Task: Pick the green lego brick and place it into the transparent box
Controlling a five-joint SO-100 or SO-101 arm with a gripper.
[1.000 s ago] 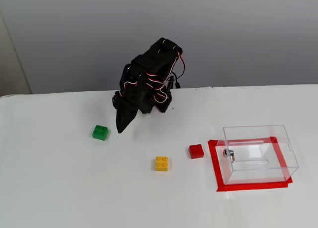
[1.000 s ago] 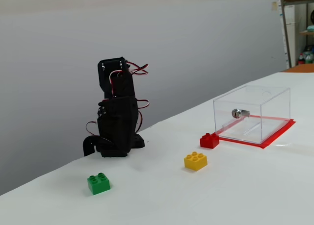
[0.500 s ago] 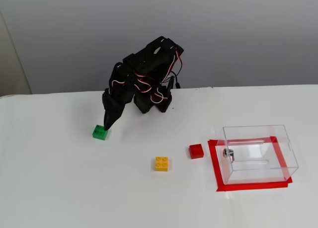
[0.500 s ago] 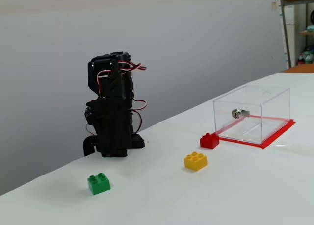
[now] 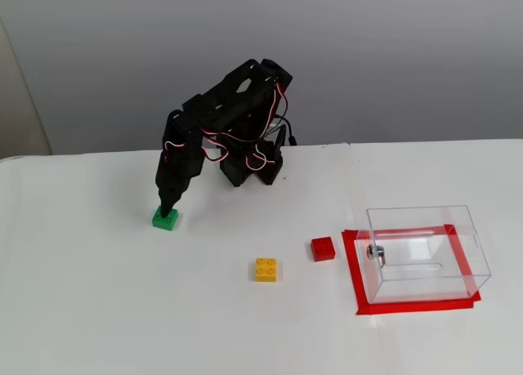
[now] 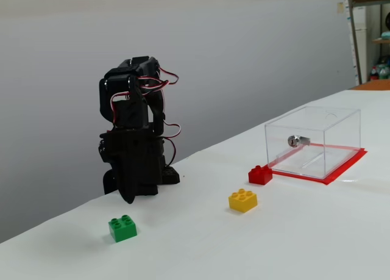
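Small bright-green four-stud lego brick resting on the white table, far left of the clear plastic rectangular box in the higher fixed view. Black two-finger hand pointing down, tip just above the brick; empty; open or closed: cannot tell. Yellow four-stud brick and red brick lying between green brick and box, red one just beside the box. Red tape framing the box.
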